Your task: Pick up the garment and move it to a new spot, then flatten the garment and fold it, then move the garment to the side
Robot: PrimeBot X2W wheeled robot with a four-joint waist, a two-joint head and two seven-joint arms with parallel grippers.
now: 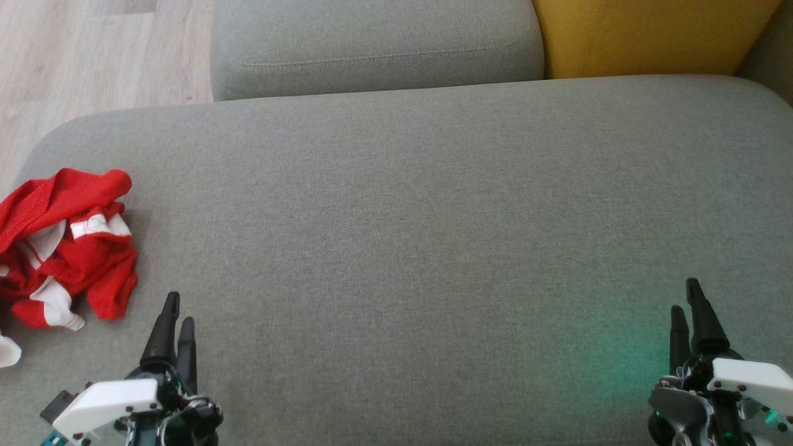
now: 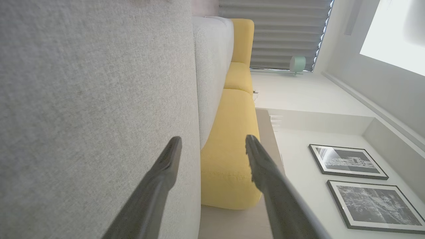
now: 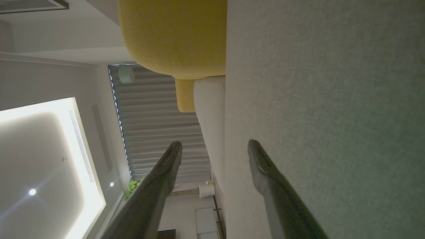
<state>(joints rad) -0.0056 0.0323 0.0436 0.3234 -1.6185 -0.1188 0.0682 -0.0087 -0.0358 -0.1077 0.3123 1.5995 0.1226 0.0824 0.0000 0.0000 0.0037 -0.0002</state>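
A crumpled red garment (image 1: 68, 248) with white trim lies in a heap at the left edge of the grey cushion (image 1: 403, 235). My left gripper (image 1: 176, 310) hovers low at the lower left, just right of the heap and apart from it, fingers open and empty. At the lower right my right gripper (image 1: 687, 297) is far from the garment, also open with nothing in it. In the left wrist view my left gripper (image 2: 213, 142) has spread fingers over grey fabric, and in the right wrist view my right gripper (image 3: 215, 146) stands the same way.
A second grey cushion (image 1: 372, 43) and a yellow cushion (image 1: 644, 34) sit behind the seat. Wooden floor (image 1: 74, 56) lies off the far left. A wide bare stretch of cushion lies between my two grippers.
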